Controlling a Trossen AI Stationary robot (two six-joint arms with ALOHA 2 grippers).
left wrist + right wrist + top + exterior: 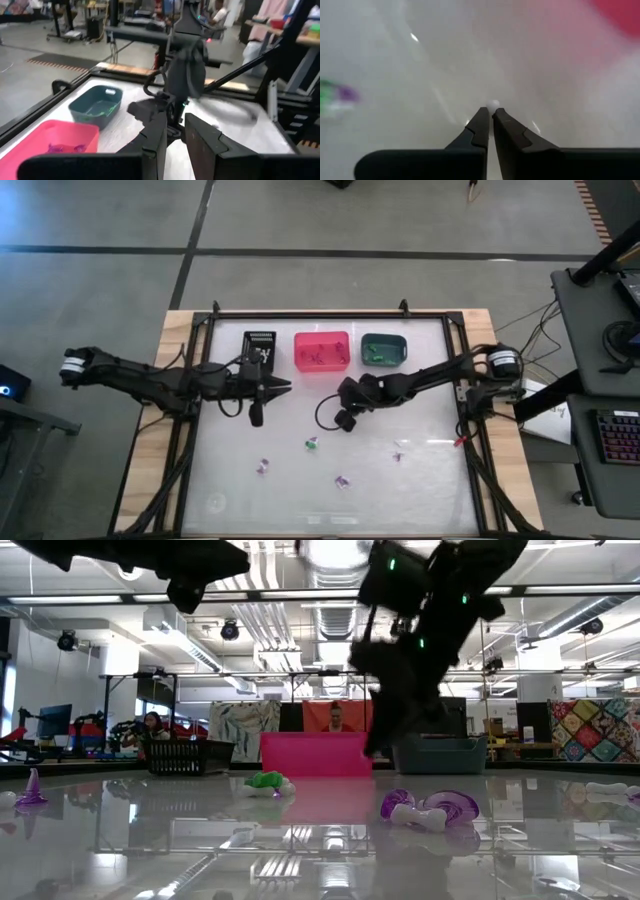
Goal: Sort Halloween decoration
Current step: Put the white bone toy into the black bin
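White and glossy, the surface [420, 480] carries the loose trinkets we can make out: a green one [312, 443], a purple one [262, 467] toward the left arm's side, another purple one [342, 481] nearer the front edge, and a pale one [400, 448] toward the right arm's side, all well apart from one another. More purple pieces lie inside the pink bin [321, 351], and green pieces inside the teal bin [383, 349]; the black bin [259, 346] stands beside the pink one, at the far edge.

We see the right hand [491, 111] above the middle of the surface, fingers pressed together with a tiny white bead-like thing [493, 104] at their tips; whether it is pinched or merely lying just beyond them we cannot tell. The left hand [285, 387] hovers just in front of the black and pink bins, its fingers a narrow gap apart with nothing between them.
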